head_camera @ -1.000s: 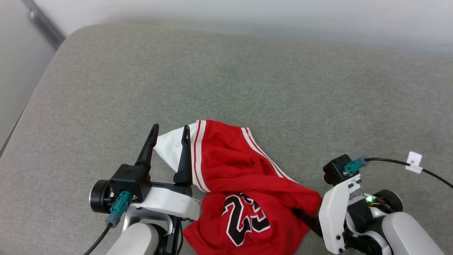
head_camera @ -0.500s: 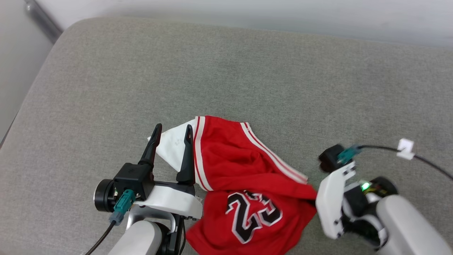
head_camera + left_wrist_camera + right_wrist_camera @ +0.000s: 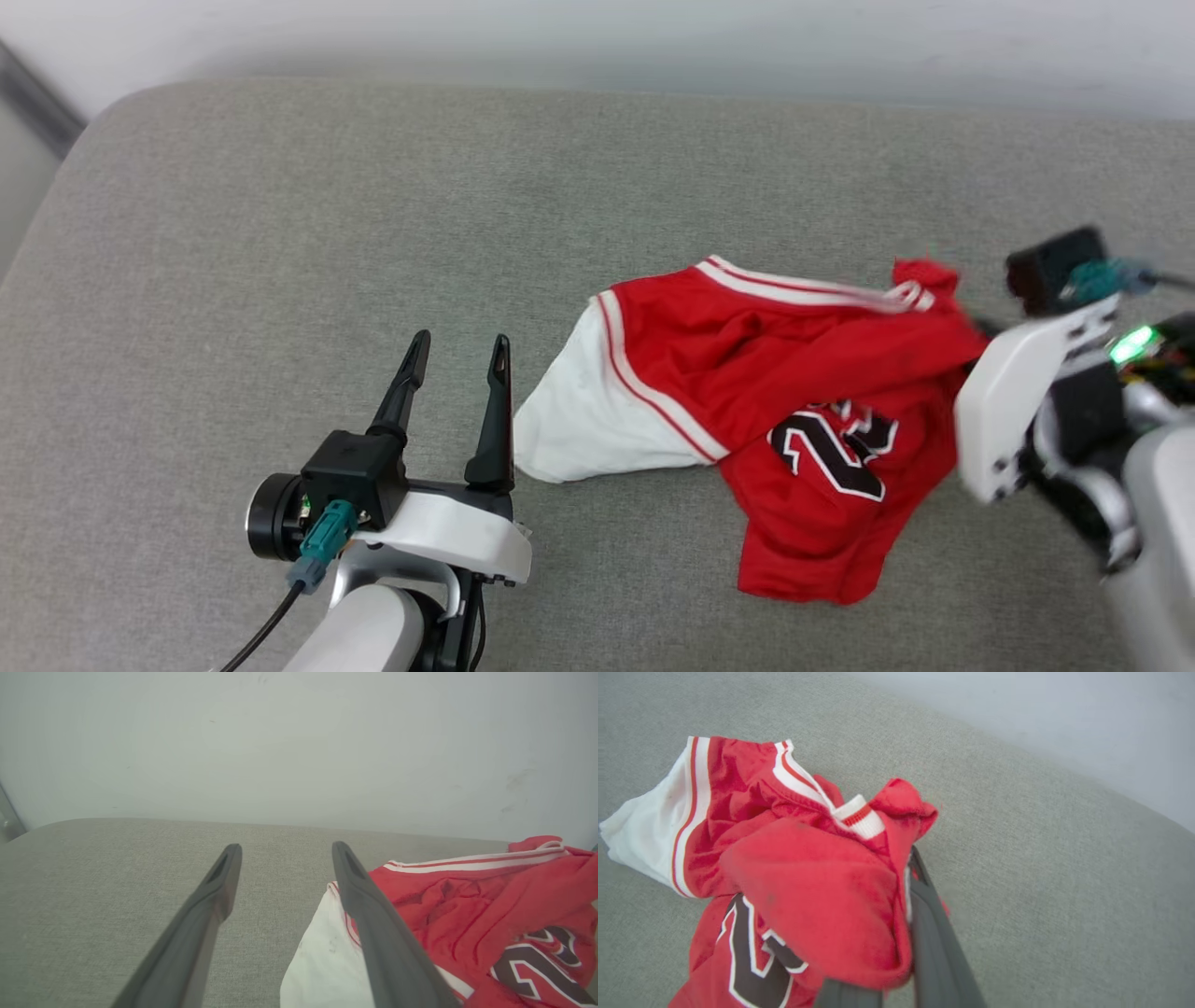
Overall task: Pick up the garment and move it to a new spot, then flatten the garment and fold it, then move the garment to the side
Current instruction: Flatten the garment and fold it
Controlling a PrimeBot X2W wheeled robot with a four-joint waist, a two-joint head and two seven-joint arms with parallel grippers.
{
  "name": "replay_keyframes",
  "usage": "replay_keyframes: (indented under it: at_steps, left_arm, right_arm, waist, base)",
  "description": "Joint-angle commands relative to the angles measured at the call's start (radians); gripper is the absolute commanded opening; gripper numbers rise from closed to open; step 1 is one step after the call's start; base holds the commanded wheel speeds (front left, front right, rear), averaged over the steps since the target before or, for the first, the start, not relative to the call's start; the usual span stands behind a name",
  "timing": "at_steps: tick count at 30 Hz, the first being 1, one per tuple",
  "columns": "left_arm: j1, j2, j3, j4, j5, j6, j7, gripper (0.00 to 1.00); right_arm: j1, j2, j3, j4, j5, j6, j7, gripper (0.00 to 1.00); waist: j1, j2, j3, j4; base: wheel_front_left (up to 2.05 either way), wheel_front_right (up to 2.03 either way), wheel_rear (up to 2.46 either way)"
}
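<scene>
Garment (image 3: 794, 373): crumpled on the grey cushion (image 3: 280, 233), right of centre in the head view. Its long axis runs left to right, with the white sleeve (image 3: 579, 420) at the left end and a bunched red edge at the right end. The number print (image 3: 836, 448) sags toward the near side.

Right jaws: shut on that bunched right edge. In the right wrist view the cloth wraps over them, with one dark finger (image 3: 934, 933) bare beside it. The pinched end looks slightly lifted; the rest lies on the cushion.

Left jaws: wide apart, holding nothing, pointing away from the robot. The sleeve lies just beside them on their right, not between them.

Judgement: the right jaws carry the move; the left jaws are nearer the free sleeve end for flattening.

Cushion: plain woven cover, rounded far corner. Pale wall (image 3: 597, 37) behind
</scene>
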Motion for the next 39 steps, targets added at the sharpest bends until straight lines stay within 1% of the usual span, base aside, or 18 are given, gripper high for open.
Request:
replay_keyframes:
  at_steps: [1, 5, 8, 10, 11, 12, 13, 15, 18, 24, 27, 31, 33, 36, 39]
  left_arm:
    - [0.008, 0.004, 0.001, -0.002, -0.007, 0.001, -0.001, 1.0]
    - [0.008, 0.005, -0.008, -0.003, -0.005, 0.0, 0.008, 1.0]
    - [0.008, 0.008, -0.012, -0.001, -0.005, 0.0, 0.015, 1.0]
    - [0.005, 0.01, -0.014, 0.0, -0.006, -0.002, 0.017, 1.0]
    - [0.003, 0.011, -0.016, 0.0, -0.005, -0.003, 0.018, 1.0]
    - [0.001, 0.011, -0.018, 0.0, -0.004, -0.003, 0.02, 1.0]
    - [0.001, 0.012, -0.019, 0.001, -0.005, -0.003, 0.021, 1.0]
    - [0.002, 0.014, -0.02, 0.002, -0.006, -0.003, 0.023, 1.0]
    - [0.008, 0.018, -0.022, 0.004, -0.008, -0.002, 0.025, 1.0]
    - [0.02, 0.03, -0.018, 0.007, -0.013, 0.004, 0.028, 1.0]
    - [0.028, 0.036, -0.016, 0.003, -0.013, 0.009, 0.033, 1.0]
    - [0.035, 0.043, -0.015, -0.004, -0.016, 0.015, 0.034, 1.0]
    - [0.035, 0.044, -0.014, -0.008, -0.017, 0.016, 0.033, 1.0]
    - [0.035, 0.042, -0.014, -0.015, -0.015, 0.023, 0.033, 1.0]
    - [0.03, 0.038, -0.016, -0.018, -0.018, 0.023, 0.035, 1.0]
  right_arm:
    - [0.045, 0.017, 0.017, -0.018, -0.005, -0.001, 0.001, 0.0]
    - [0.163, 0.041, 0.109, -0.111, 0.011, -0.001, 0.013, 0.0]
    - [0.262, 0.068, 0.187, -0.138, 0.033, -0.001, 0.018, 0.0]
    - [0.306, 0.083, 0.219, -0.137, 0.043, -0.001, 0.01, 0.0]
    - [0.326, 0.09, 0.232, -0.129, 0.047, -0.001, 0.006, 0.38]
    - [0.341, 0.096, 0.239, -0.119, 0.045, -0.001, -0.001, 0.83]
    - [0.35, 0.106, 0.24, -0.113, 0.049, -0.001, -0.013, 1.0]
    - [0.36, 0.12, 0.233, -0.105, 0.045, -0.001, -0.049, 1.0]
    - [0.371, 0.138, 0.223, -0.126, 0.045, -0.001, -0.124, 1.0]
    - [0.389, 0.137, 0.213, -0.228, 0.067, -0.001, -0.256, 1.0]
    - [0.394, 0.132, 0.199, -0.287, 0.084, -0.001, -0.285, 1.0]
    - [0.376, 0.116, 0.142, -0.348, 0.104, -0.001, -0.265, 1.0]
    - [0.352, 0.1, 0.086, -0.37, 0.104, -0.001, -0.25, 1.0]
    - [0.322, 0.062, 0.004, -0.361, 0.114, -0.001, -0.187, 1.0]
    - [0.277, -0.004, -0.026, -0.333, 0.145, -0.001, -0.086, 1.0]
  waist:
    - [0.0, 0.0, -0.002, -0.007]
    - [0.0, 0.0, -0.002, -0.02]
    - [0.0, 0.0, -0.001, -0.03]
    - [0.0, 0.0, -0.001, -0.036]
    - [0.0, 0.0, 0.0, -0.038]
    - [0.0, 0.0, -0.002, -0.04]
    - [0.0, 0.0, -0.003, -0.042]
    - [0.0, 0.0, -0.004, -0.045]
    - [0.0, 0.0, -0.011, -0.05]
    - [0.0, 0.0, -0.032, -0.061]
    - [0.0, 0.0, -0.042, -0.067]
    - [0.0, 0.0, -0.053, -0.071]
    - [0.0, 0.0, -0.055, -0.07]
    - [0.0, 0.0, -0.054, -0.066]
    - [0.0, 0.0, -0.045, -0.055]
  base:
    - [0.0, 0.0, 0.0]
    - [0.0, 0.0, 0.0]
    - [0.0, 0.0, 0.0]
    - [0.0, 0.0, 0.0]
    - [0.0, 0.0, 0.0]
    - [0.0, 0.0, 0.0]
    - [0.0, 0.0, 0.0]
    - [0.0, 0.0, 0.0]
    - [0.0, 0.0, 0.0]
    - [0.0, 0.0, 0.0]
    - [0.0, 0.0, 0.0]
    - [0.0, 0.0, 0.0]
    - [0.0, 0.0, 0.0]
    - [0.0, 0.0, 0.0]
    - [0.0, 0.0, 0.0]
